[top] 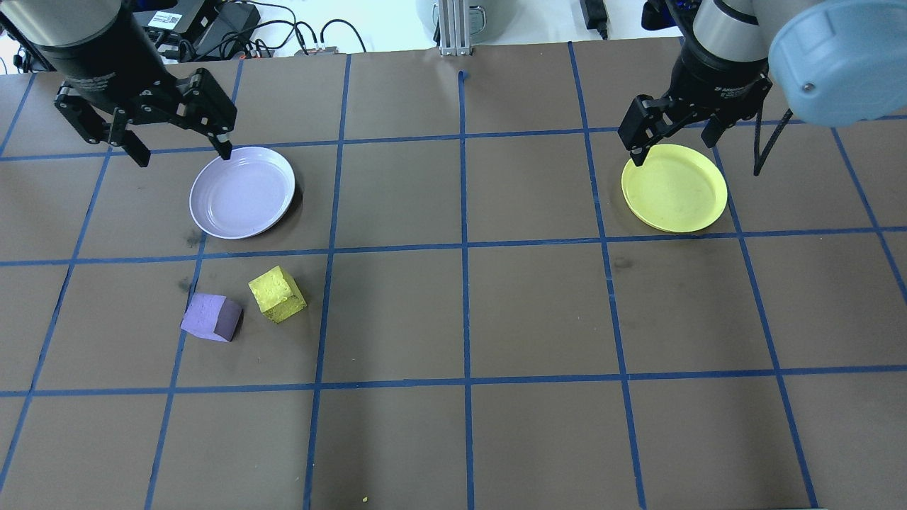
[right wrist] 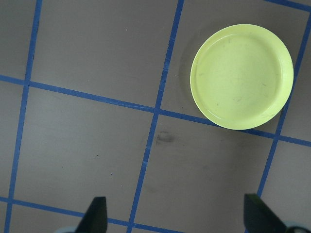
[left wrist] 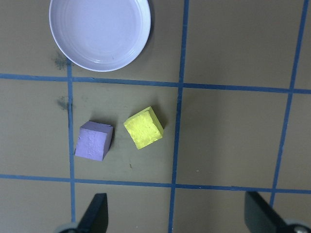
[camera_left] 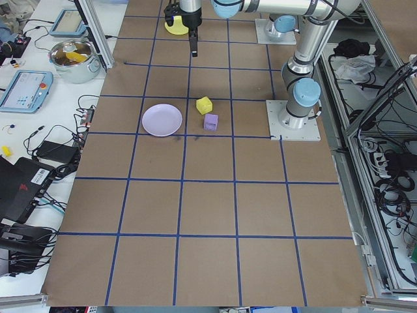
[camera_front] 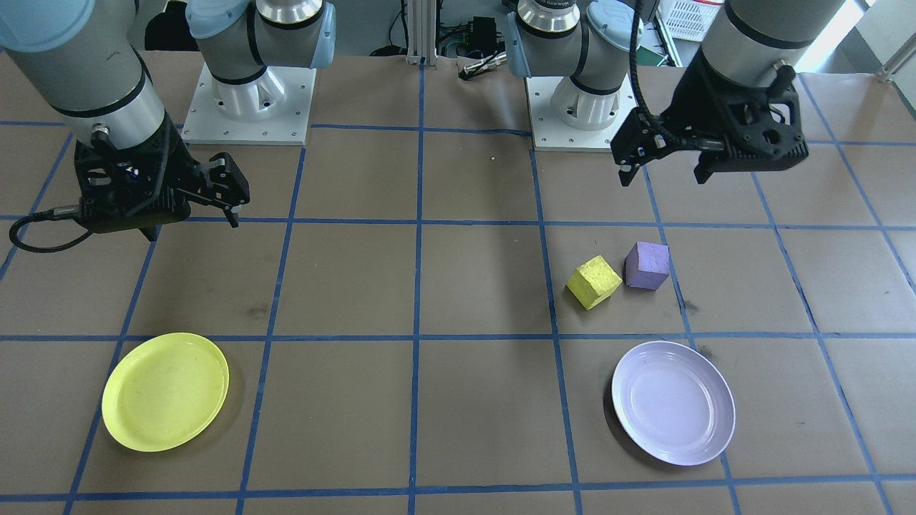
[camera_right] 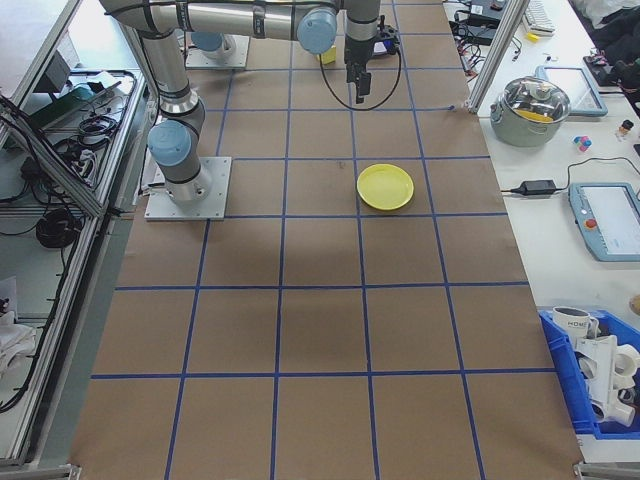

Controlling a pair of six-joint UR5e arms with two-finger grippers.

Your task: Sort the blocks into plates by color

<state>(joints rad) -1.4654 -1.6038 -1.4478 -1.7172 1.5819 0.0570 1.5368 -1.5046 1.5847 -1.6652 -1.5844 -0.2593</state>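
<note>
A bright yellow block (top: 277, 294) and a purple block (top: 210, 317) sit side by side on the table, a small gap between them; the left wrist view shows the yellow block (left wrist: 143, 127) and the purple block (left wrist: 94, 141) too. Just beyond them lies the empty lavender plate (top: 242, 191). My left gripper (top: 183, 154) hangs open high above the table by the blocks, holding nothing. The empty yellow plate (top: 674, 188) lies on the other side of the table. Short of it, my right gripper (top: 673, 142) is also open and empty.
The table is brown paper with a blue tape grid (top: 464, 244). Both arm bases (camera_front: 250, 107) are bolted at the robot's edge. Cables and a power brick (top: 234, 18) lie past the far edge. A lidded pot (camera_left: 73, 55) and tablets stand on a side bench.
</note>
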